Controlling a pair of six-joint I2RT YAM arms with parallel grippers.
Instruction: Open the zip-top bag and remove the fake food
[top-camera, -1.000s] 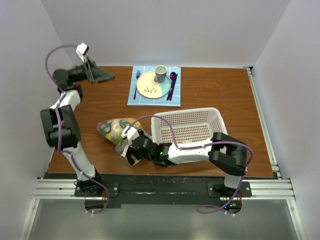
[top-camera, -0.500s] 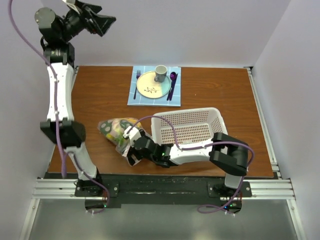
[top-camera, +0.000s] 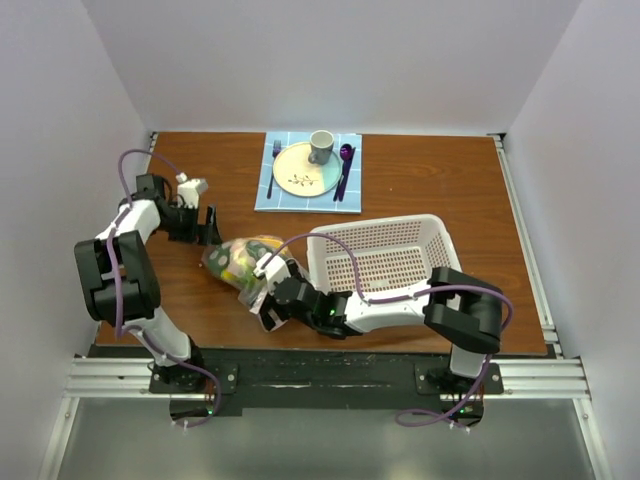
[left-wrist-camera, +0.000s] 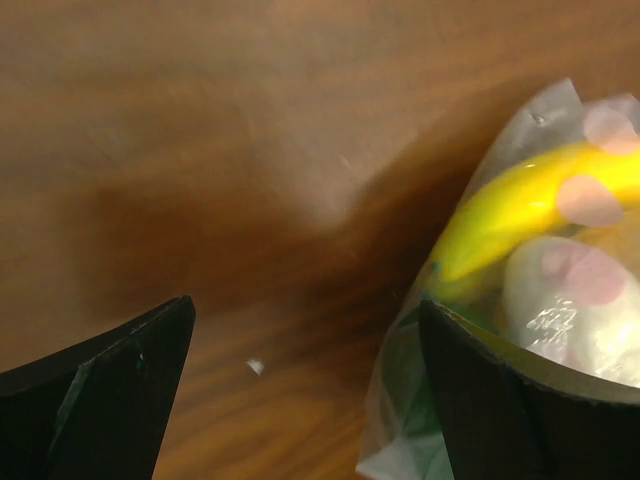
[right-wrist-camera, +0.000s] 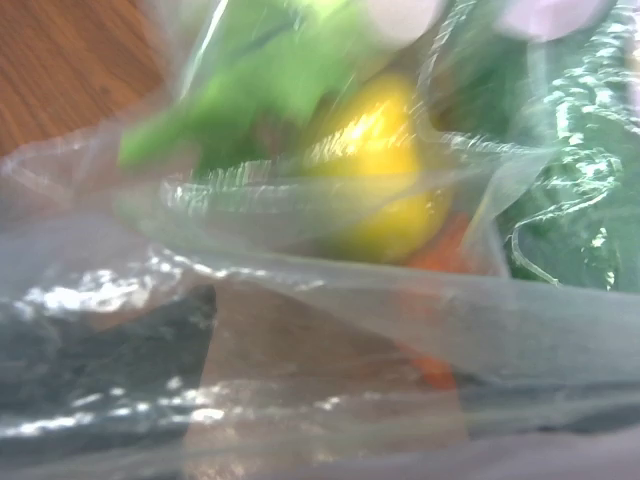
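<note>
Where the zip-top bag lies on the bench toward its front left, fake food yellow and green inside it, left tool released at its left end, right tool spread wide with bag film across it, white basket just right.

It looked like a robotics lab test cell: plain white walls boxed in a wooden table, a metal rail at its near edge carried the left arm and right arm, and a plate and cup sat staged on a blue mat.
</note>
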